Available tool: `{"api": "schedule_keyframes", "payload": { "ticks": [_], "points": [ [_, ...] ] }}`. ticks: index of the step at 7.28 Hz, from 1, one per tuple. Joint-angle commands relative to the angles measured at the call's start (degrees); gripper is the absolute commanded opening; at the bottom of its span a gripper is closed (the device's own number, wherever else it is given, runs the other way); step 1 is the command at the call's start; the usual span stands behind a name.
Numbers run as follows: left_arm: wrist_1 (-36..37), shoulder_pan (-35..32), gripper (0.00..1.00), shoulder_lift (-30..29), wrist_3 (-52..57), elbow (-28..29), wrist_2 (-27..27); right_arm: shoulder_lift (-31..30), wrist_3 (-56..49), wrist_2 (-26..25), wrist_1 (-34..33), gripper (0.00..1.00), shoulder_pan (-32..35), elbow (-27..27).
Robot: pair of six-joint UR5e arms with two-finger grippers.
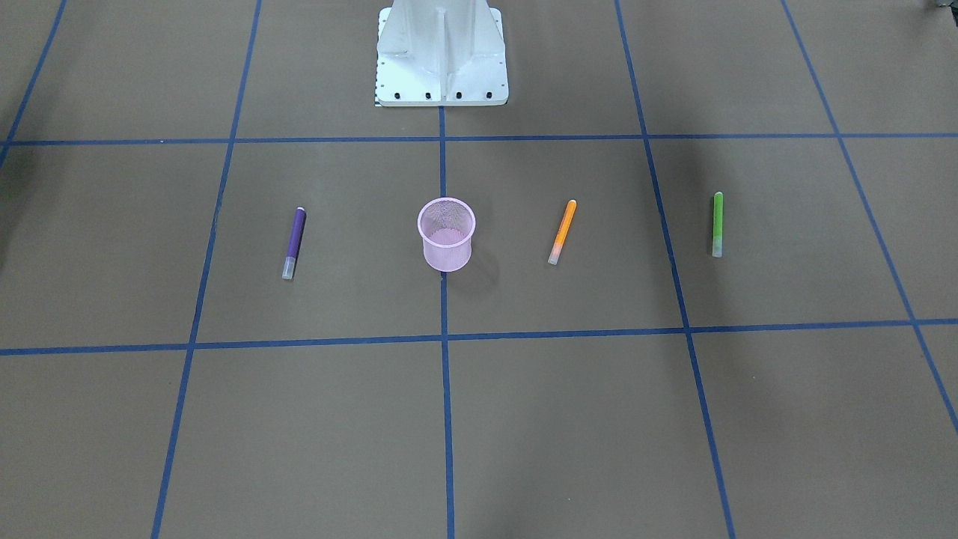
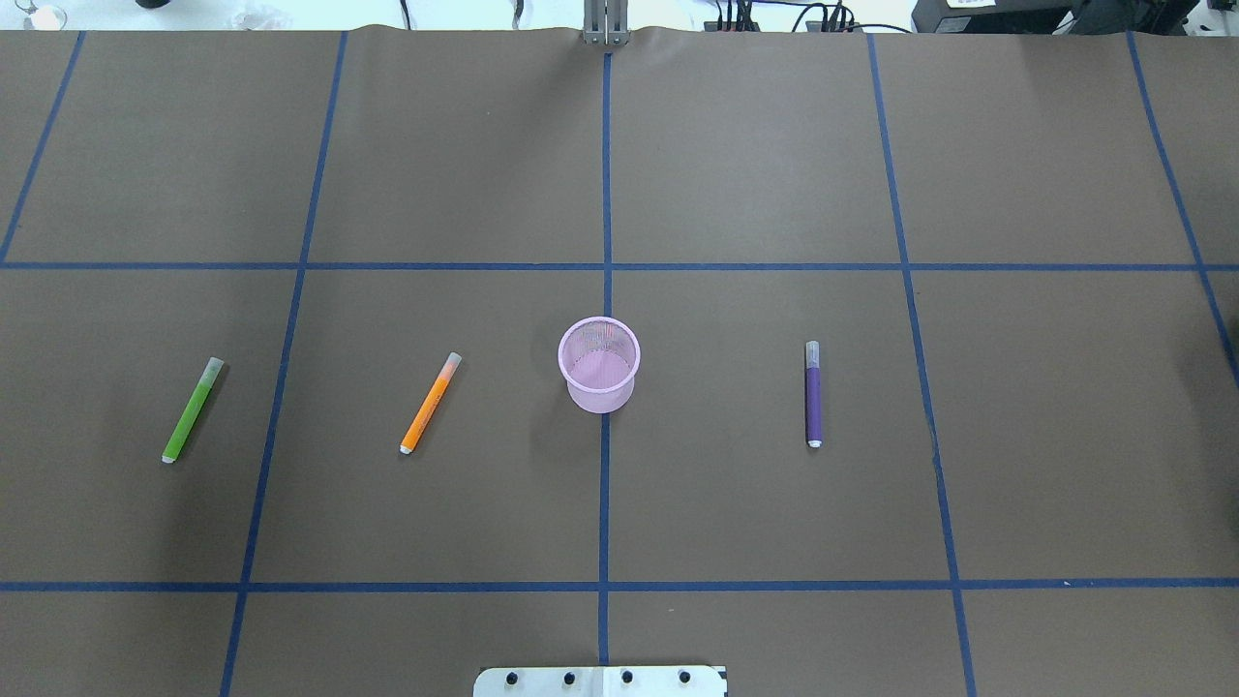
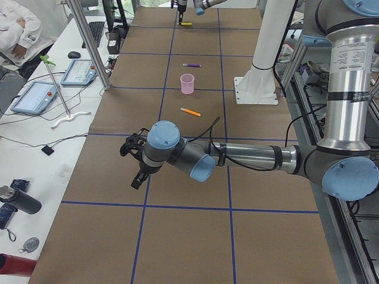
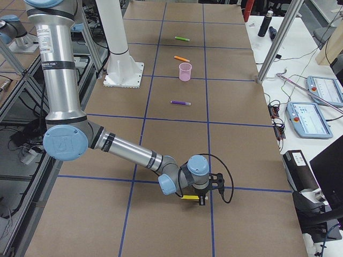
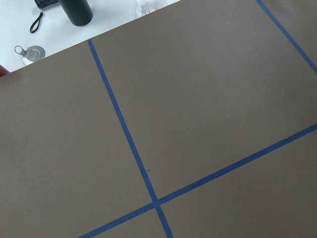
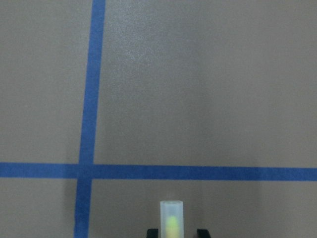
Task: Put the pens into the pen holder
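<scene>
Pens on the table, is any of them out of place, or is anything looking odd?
Yes: a fourth, yellow pen sits between the fingers of the right hand, far along the table from the pen holder and the purple pen, orange pen and green pen lying beside it. Nothing looks spilled or damaged.

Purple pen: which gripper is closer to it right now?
Right. The right gripper sits just past the purple pen on the robot's right side; the left gripper is farther off, beyond the pen holder and the orange pen.
</scene>
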Motion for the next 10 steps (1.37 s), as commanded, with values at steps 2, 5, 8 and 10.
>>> {"api": "schedule_keyframes", "payload": {
  "ticks": [2, 5, 8, 10],
  "points": [
    [0.00, 0.00, 1.00, 0.00, 0.00, 0.03, 0.00, 0.09, 0.06, -0.53, 0.00, 0.33, -0.42, 0.00],
    [0.00, 0.00, 1.00, 0.00, 0.00, 0.03, 0.00, 0.09, -0.02, -0.53, 0.09, 0.33, -0.69, 0.00],
    [0.00, 0.00, 1.00, 0.00, 0.00, 0.11, 0.00, 0.00, 0.06, -0.53, 0.09, 0.01, -0.86, 0.00],
    [0.00, 0.00, 1.00, -0.09, 0.00, 0.38, 0.00, 0.00, -0.02, -0.53, 0.09, 0.00, -0.78, 0.52]
  ]
}}
